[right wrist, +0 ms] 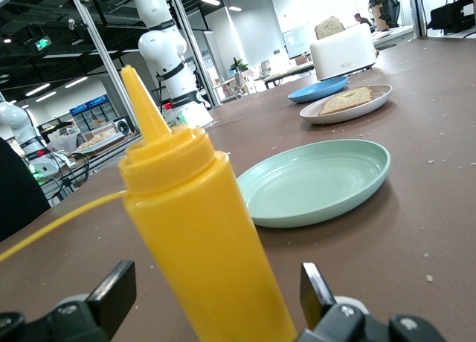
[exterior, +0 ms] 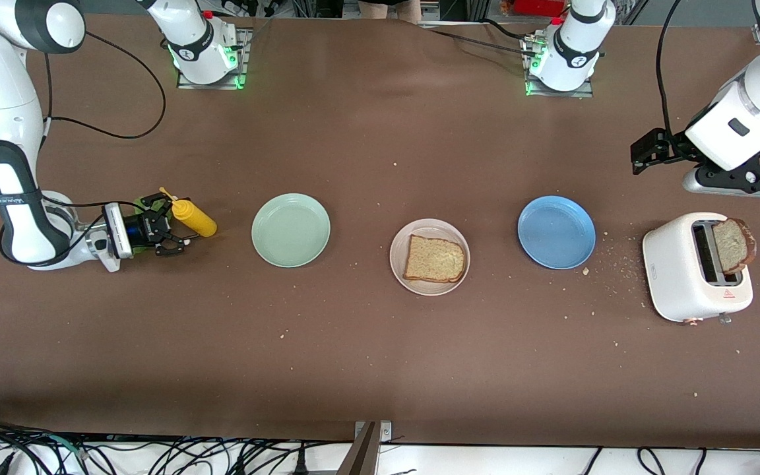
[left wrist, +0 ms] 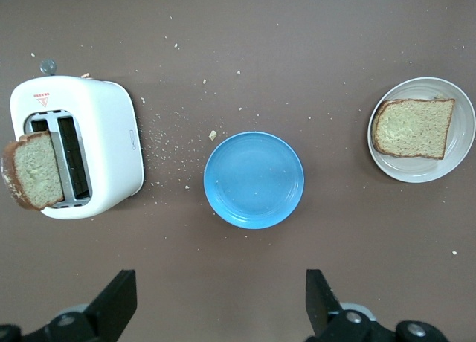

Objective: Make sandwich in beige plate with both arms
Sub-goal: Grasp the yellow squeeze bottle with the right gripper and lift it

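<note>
Well apart: beige plate (exterior: 429,256), right claw (exterior: 170,232)

probably a robotics lab: more robot arms (right wrist: 165,52), glass partitions (right wrist: 89,67)

front view looks down from high; left wrist looks straight down, right wrist skims low; all share the beige plate (exterior: 429,256).

A red warning triangle is printed on the white toaster (exterior: 696,267), on its top at the end nearer the front camera; a line of small red print under it is seen in the left wrist view (left wrist: 42,100) but cannot be read. Dark lettering is printed along the black band of the right arm (exterior: 10,198), too small to be made out. No other text can be read.
</note>
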{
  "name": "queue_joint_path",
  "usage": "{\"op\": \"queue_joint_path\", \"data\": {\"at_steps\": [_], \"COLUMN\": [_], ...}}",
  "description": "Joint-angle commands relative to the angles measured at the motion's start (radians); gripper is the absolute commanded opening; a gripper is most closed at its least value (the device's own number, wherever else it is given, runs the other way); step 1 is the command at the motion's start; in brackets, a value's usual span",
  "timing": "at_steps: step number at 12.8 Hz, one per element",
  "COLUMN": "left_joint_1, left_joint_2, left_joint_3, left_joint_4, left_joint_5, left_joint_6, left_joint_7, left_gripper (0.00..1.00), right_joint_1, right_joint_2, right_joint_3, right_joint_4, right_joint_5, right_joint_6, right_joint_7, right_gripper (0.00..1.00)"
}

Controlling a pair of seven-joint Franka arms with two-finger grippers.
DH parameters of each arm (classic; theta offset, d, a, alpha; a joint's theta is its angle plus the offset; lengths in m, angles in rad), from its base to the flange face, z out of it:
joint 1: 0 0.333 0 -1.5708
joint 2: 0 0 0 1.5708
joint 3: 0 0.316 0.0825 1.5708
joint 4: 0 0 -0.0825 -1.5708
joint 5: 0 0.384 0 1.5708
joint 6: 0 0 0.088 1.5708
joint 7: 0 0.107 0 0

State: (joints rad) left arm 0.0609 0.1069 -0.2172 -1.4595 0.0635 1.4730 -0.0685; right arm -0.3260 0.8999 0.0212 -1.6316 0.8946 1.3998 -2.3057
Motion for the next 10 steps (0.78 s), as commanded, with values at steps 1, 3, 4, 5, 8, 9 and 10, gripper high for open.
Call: {"op": "queue_joint_path", "data": {"at_steps": [1,3,4,5,8,9,10], "left_joint_1": [0.007,0.005,0.005,0.005,0.007,0.007,0.016], "left_joint_2": [-0.015,-0.018,-0.018,-0.018,-0.016,-0.018,-0.016], "left_joint_3": [0.005,0.004,0.004,0.004,0.005,0.007,0.007], "left_joint_4": [-0.013,-0.013,-0.013,-0.013,-0.012,-0.012,-0.009], "left_joint_5": [-0.021,-0.021,-0.021,-0.021,-0.021,-0.021,-0.021], "left_joint_6": [0.003,0.000,0.000,0.000,0.000,0.000,0.000], "left_joint_7": [0.000,0.010,0.010,0.010,0.010,0.012,0.010], "left_gripper": [1.00,1.00,1.00,1.00,1.00,1.00,1.00], "right_joint_1": [0.008,0.018,0.028,0.037,0.102,0.132,0.165], "right_joint_2": [-0.010,-0.013,-0.021,-0.033,-0.140,-0.189,-0.234], "right_joint_3": [0.000,0.000,0.000,0.000,-0.001,-0.001,-0.003], "right_joint_4": [-0.046,-0.048,-0.045,-0.039,-0.030,-0.025,-0.021], "right_joint_5": [0.041,0.058,0.058,0.058,0.053,0.044,0.037], "right_joint_6": [0.037,0.051,0.057,0.067,0.120,0.143,0.166], "right_joint_7": [-0.044,-0.067,-0.064,-0.048,0.090,0.162,0.239], "right_gripper": [0.58,0.00,0.00,0.00,0.00,0.00,0.00]}}
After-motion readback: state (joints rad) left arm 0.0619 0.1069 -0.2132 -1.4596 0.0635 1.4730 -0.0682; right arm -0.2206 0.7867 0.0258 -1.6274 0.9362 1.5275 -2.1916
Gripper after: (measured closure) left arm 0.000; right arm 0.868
